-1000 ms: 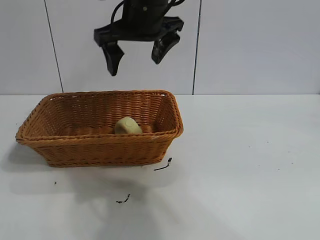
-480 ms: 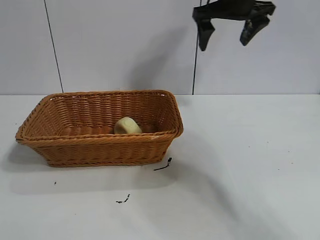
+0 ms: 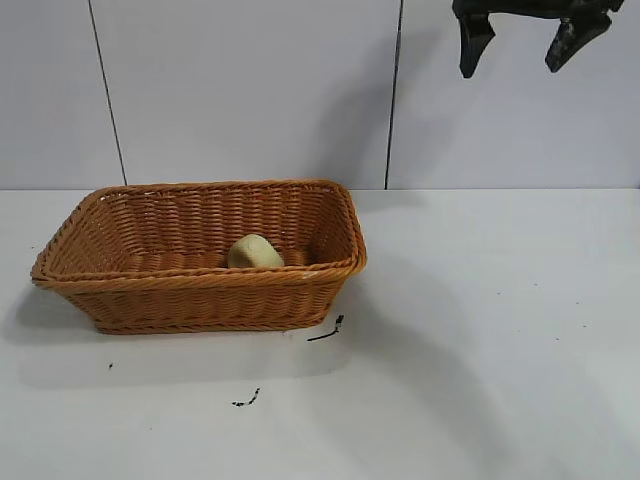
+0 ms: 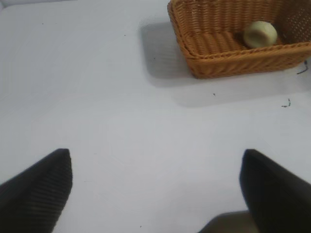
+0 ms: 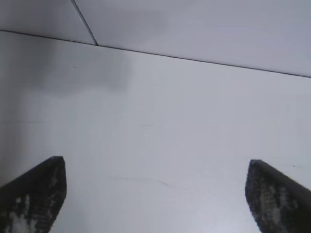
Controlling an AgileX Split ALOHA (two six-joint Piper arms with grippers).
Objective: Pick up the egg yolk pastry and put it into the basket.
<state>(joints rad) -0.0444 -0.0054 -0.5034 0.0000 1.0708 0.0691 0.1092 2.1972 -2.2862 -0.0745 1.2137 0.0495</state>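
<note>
The egg yolk pastry [image 3: 255,251], a small pale yellow dome, lies inside the orange-brown wicker basket [image 3: 200,278], toward its right half. My right gripper [image 3: 512,60] hangs high at the upper right, open and empty, well away from the basket. Its wrist view shows open fingers [image 5: 36,194] over bare white table. My left gripper [image 4: 155,187] is open and empty over the table, far from the basket [image 4: 233,60]. The pastry [image 4: 260,34] shows in that view too. The left gripper is out of the exterior view.
Two small black scraps lie on the white table in front of the basket [image 3: 328,330] [image 3: 247,400]. A white panelled wall with dark seams [image 3: 394,95] stands behind the table.
My right gripper has moved from above the basket up and to the right, staying open. The pastry and basket have not moved.
</note>
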